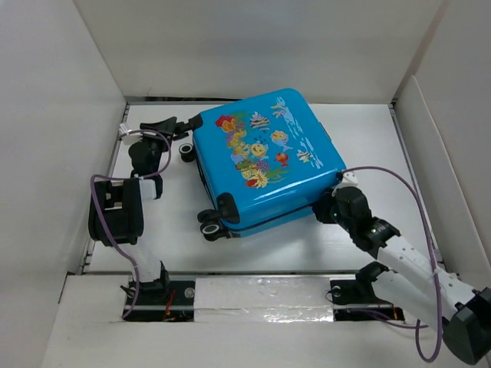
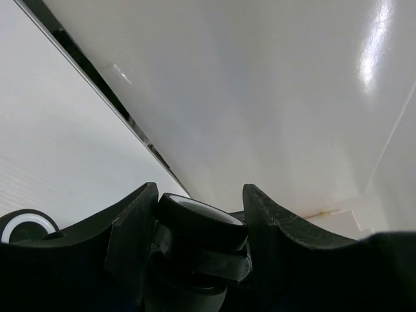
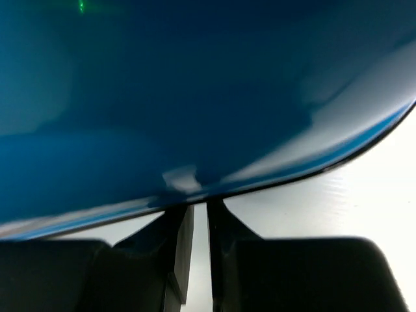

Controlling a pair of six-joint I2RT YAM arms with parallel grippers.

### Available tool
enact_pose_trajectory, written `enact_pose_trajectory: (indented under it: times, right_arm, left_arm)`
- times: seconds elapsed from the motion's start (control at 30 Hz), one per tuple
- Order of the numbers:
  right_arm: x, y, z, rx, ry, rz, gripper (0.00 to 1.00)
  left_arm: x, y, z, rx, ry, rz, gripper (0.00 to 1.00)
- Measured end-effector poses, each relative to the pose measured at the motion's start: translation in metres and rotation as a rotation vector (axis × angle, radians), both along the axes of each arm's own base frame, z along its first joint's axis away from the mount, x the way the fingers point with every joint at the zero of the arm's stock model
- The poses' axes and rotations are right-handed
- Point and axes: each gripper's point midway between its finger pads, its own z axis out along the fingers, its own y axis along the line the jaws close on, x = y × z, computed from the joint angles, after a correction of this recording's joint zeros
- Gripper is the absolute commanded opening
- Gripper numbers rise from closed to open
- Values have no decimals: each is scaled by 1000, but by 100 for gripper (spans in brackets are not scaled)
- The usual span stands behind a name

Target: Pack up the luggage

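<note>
The luggage [image 1: 265, 157] is a bright blue hard-shell suitcase with a fish print. It lies flat and closed on the white table, turned at an angle. My left gripper [image 1: 188, 123] is at its far left corner. In the left wrist view the left gripper [image 2: 200, 195] has its jaws closed around a black wheel [image 2: 198, 221] of the luggage. My right gripper [image 1: 322, 203] is at the near right corner. In the right wrist view the right gripper [image 3: 200, 207] has only a thin slit between its jaws, and its tips are hidden under the blue shell [image 3: 162, 97].
Two more black wheels [image 1: 211, 222] stick out at the near left corner of the luggage, and another wheel [image 2: 19, 224] shows left of my left fingers. White walls [image 1: 61, 115] box in the table on three sides. Bare table lies in front of the luggage [image 1: 268, 249].
</note>
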Motion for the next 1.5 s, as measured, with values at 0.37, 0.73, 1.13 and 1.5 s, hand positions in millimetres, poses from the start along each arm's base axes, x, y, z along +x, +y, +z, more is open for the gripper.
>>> enact_pose_trajectory:
  times: [0.37, 0.73, 1.13, 1.5]
  right_arm:
    - [76, -51, -7, -41, 13, -126, 23]
    - [182, -37, 29, -42, -62, -92, 23]
    - [99, -9, 52, 81, -274, 34, 32]
    - [132, -10, 55, 67, -288, 22, 30]
  left_arm:
    - [-33, 13, -13, -45, -3, 72, 0]
    - [-107, 19, -15, -60, -11, 177, 0]
    - [-173, -4, 2, 147, -16, 181, 0]
    - [-188, -4, -5, 178, -25, 174, 0]
